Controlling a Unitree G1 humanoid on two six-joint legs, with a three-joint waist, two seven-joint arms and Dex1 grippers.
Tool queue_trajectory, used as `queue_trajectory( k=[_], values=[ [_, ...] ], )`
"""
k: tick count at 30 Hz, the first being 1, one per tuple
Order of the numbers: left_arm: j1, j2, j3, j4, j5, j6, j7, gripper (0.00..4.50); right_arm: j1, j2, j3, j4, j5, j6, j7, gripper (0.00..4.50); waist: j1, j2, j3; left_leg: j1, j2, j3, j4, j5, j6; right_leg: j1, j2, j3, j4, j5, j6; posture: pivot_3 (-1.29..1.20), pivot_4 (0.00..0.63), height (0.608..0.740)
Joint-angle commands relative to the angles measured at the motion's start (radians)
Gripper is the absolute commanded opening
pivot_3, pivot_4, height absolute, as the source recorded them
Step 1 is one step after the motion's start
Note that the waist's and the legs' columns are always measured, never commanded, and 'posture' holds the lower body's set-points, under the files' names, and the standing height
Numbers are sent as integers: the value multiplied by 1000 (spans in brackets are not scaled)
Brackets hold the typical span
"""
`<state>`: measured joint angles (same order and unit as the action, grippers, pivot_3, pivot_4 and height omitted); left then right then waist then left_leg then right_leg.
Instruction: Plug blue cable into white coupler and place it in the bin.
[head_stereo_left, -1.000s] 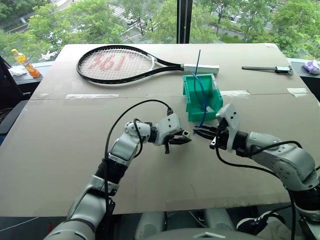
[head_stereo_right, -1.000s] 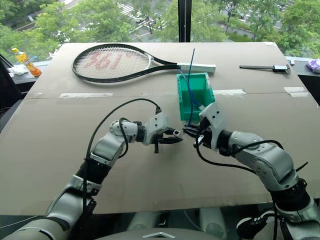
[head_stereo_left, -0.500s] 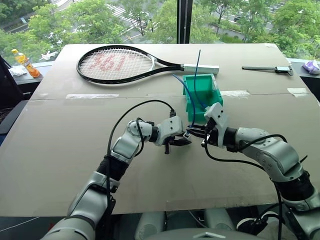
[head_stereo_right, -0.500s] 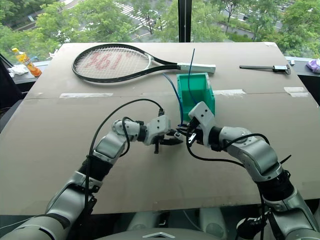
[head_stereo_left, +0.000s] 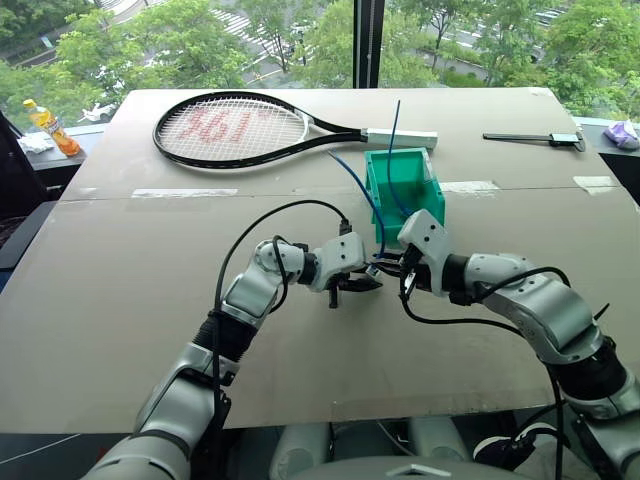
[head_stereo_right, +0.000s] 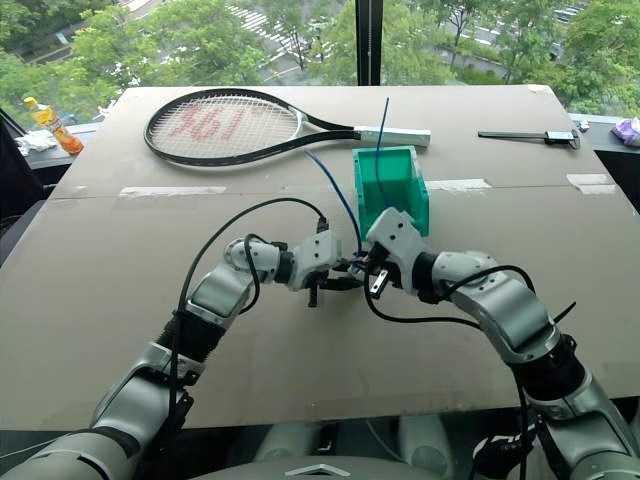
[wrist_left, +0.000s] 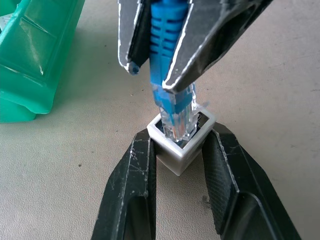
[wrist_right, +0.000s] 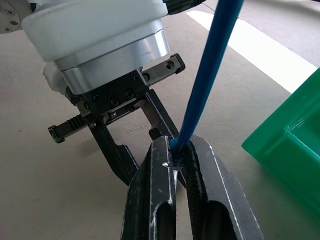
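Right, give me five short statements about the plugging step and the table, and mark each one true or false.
1. The left gripper holds the white coupler between its fingers. True.
2. The right gripper is open and holds nothing. False: it is shut on the blue cable just behind the plug.
3. The clear plug tip sits at the coupler's socket opening. True.
4. The bin lies on its side near the bottle. False: it stands upright just beyond the two grippers, with another blue cable sticking out of it.
5. A tennis racket lies on the table beyond the bin. True.
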<state>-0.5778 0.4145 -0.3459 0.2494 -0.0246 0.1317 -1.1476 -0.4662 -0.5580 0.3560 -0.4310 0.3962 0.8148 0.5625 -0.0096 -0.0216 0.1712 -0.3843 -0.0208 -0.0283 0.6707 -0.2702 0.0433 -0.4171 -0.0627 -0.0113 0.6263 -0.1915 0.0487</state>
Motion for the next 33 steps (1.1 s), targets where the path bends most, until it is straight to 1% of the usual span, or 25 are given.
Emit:
queue_trajectory(
  k=[1, 9, 17, 27, 33],
  values=[
    [-12, -3, 0, -13, -1, -8, 5, 734, 3, -24, 35, -7, -29, 80, 9, 0, 0, 0, 0, 0, 0, 0, 0, 0, 0, 0, 0, 0, 0, 0, 0, 0, 150, 740],
    [-14, -9, -1, -10, 2, -11, 10, 734, -54, -4, 43, -54, -27, 177, 6, 0, 2, 0, 0, 0, 0, 0, 0, 0, 0, 0, 0, 0, 0, 0, 0, 0, 150, 740],
    [-13, -17, -3, -13, 1, -9, 17, 734, -86, -13, 88, -35, -63, 205, 25, 0, 1, 0, 0, 0, 0, 0, 0, 0, 0, 0, 0, 0, 0, 0, 0, 0, 150, 740],
    [-13, -24, -4, -11, 1, -10, 23, 734, -75, 33, 92, -9, -31, 238, 71, 0, 2, 0, -1, 0, 0, 0, 0, 0, 0, 1, 0, 0, 0, 0, 0, 0, 150, 740],
    [-16, -23, 0, -8, 2, -9, 26, 734, -78, 18, 75, -19, -31, 262, 74, 0, 3, 0, -1, 1, 0, 0, 0, 0, 0, 1, -1, 0, 0, 0, 0, 0, 150, 740]
  ],
)
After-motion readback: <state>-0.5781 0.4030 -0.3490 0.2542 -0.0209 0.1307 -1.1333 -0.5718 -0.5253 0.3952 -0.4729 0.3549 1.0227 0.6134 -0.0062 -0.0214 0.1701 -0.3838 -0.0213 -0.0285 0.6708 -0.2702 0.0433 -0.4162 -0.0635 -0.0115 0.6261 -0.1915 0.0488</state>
